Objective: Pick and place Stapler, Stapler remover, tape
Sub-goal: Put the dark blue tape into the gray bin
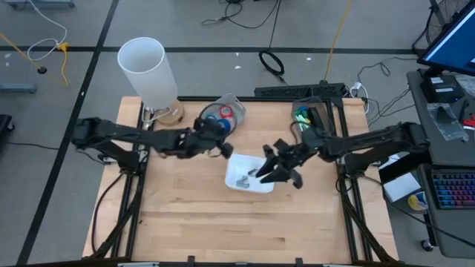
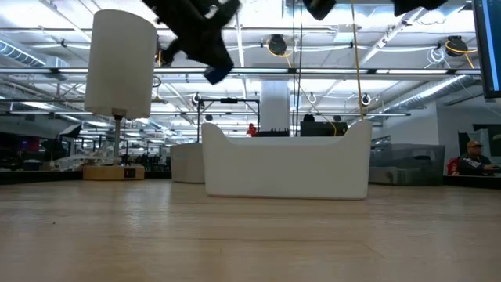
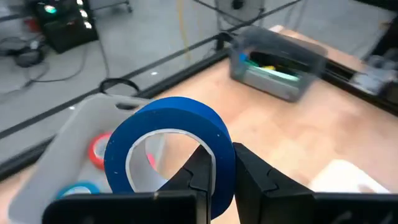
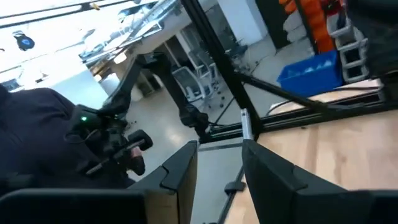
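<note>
The left tool (image 3: pixel 214 177) pinches a blue tape roll (image 3: pixel 171 146) just beside the white tray (image 1: pixel 249 174), not yet placed. The right tool (image 1: pixel 276 172), spread and empty, hovers over that tray, which already holds small grey items; more tape waits in the clear bin (image 1: pixel 223 113).

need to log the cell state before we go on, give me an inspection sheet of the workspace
surface: wooden table, bare at the near side
job's things: blue tape roll held in the air; clear bin behind it with a red roll and another blue roll; white tray mid-table holding small dark items, too small to tell
clutter: white lamp at the back left; second clear bin with green contents at the back right
grippers: left gripper shut on the blue tape roll; right gripper above the tray's right edge, fingers apart, nothing between them
cables: loose cables on the floor behind the table
surroundings: keyboard on a desk at the right
</note>
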Available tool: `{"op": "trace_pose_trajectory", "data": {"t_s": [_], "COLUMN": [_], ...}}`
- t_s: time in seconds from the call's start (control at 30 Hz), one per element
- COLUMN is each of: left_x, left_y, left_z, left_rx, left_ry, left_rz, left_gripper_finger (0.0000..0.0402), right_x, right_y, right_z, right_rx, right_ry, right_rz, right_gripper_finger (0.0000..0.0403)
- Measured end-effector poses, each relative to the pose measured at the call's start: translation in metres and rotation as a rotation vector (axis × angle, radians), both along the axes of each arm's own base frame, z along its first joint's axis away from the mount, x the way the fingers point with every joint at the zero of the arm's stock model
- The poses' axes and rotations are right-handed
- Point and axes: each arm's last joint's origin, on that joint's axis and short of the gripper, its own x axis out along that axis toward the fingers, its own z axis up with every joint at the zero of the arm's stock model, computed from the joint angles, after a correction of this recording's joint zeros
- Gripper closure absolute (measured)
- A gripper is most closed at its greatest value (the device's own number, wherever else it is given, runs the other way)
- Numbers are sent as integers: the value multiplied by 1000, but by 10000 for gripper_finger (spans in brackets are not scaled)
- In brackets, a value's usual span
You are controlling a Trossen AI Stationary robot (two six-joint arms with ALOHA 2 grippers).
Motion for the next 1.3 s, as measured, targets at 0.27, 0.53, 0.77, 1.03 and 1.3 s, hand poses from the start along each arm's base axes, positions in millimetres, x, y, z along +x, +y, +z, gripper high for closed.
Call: {"op": "trace_pose_trajectory", "data": {"t_s": [0.27, 0.53, 0.77, 1.03, 1.3], "left_x": [47, 70, 79, 74, 77], "left_y": [55, 106, 142, 163, 167], "left_z": [-13, -38, -58, -71, -82], "left_rx": [17, -129, -198, -296, -304], "left_ry": [212, 330, 322, 312, 324], "left_rz": [66, 105, 126, 150, 163], "left_gripper_finger": [369, 369, 369, 369, 369], "right_x": [-50, -89, -111, -119, -119], "right_y": [-4, -10, -13, -13, -13], "right_z": [-2, -20, -37, -46, -46], "right_rx": [-51, -18, 46, 102, 103], "right_ry": [-110, -172, -253, -260, -265], "right_rz": [-17, -192, -218, -209, -208], "right_gripper_finger": [280, 280, 280, 280, 280]}}
